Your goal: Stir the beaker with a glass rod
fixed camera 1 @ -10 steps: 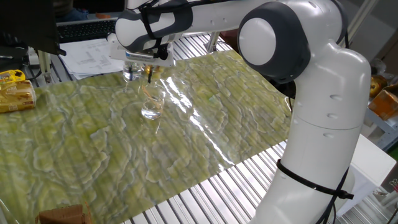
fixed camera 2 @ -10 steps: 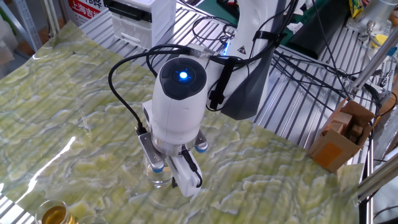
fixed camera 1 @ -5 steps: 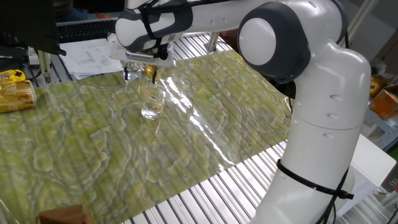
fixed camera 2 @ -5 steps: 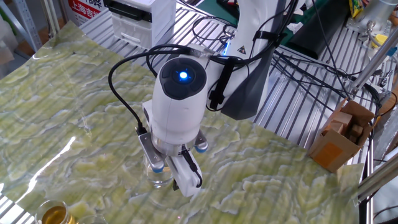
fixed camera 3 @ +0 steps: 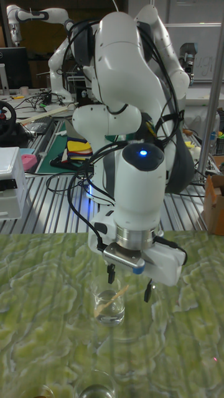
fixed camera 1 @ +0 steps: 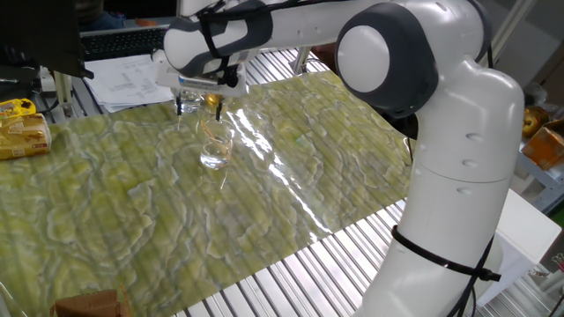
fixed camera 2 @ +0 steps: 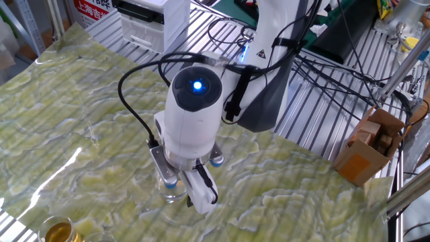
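The beaker [fixed camera 1: 215,146] [fixed camera 3: 110,305] is a small clear glass standing upright on the green patterned mat [fixed camera 1: 291,167]. A thin rod [fixed camera 3: 113,298] [fixed camera 1: 211,132] leans slanted inside it, with its upper end near the rim. My gripper [fixed camera 3: 129,281] [fixed camera 1: 198,106] hangs just above the beaker, pointing down. It is open, and its dark fingertips [fixed camera 3: 147,290] hold nothing. In the other fixed view my wrist covers most of the beaker [fixed camera 2: 173,192].
A glass vessel with amber contents [fixed camera 2: 59,232] stands near the mat's front corner, and a clear glass rim [fixed camera 3: 94,380] shows low in the tall view. Yellow boxes [fixed camera 1: 22,128], papers [fixed camera 1: 132,75], a cardboard box [fixed camera 2: 366,151] and white drawers [fixed camera 2: 144,23] surround the mat.
The hand has come down very slightly above the beaker. The rod and beaker have stayed where they were.
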